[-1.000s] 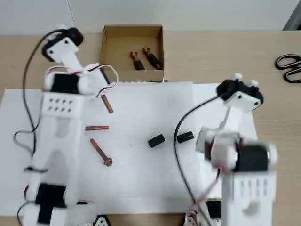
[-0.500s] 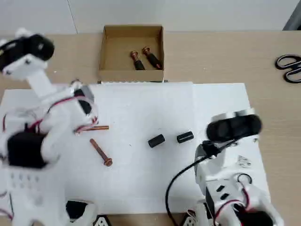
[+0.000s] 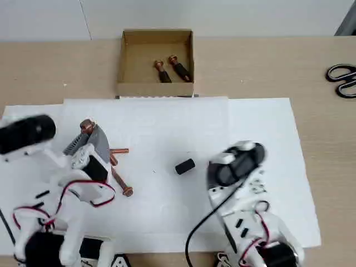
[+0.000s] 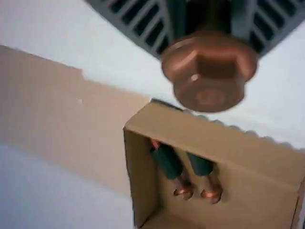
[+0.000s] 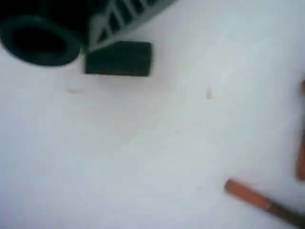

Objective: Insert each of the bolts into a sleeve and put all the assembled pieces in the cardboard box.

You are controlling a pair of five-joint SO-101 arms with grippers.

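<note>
The left jaws are clamped on a copper hex-head bolt [image 4: 208, 71], its shank hidden between them. The right jaws grip a black cylindrical sleeve [image 5: 40, 40] seen end-on, its length hidden. A second black sleeve [image 3: 184, 166] lies mid-counter on white paper [image 3: 250, 128]. The brown cardboard box [image 3: 156, 89] near the counter's far edge holds two assembled pieces [image 3: 161, 72].

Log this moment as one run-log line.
left gripper: holds bolt | right gripper: holds sleeve | cardboard box: two assembled pieces | loose: two bolts, two sleeves

L arm [image 3: 67, 222], R arm [image 3: 245, 222]: white plastic, black motors [image 3: 25, 133], red/white/black wires [image 3: 67, 192]; fingers [image 3: 95, 142] grey, ribbed.
</note>
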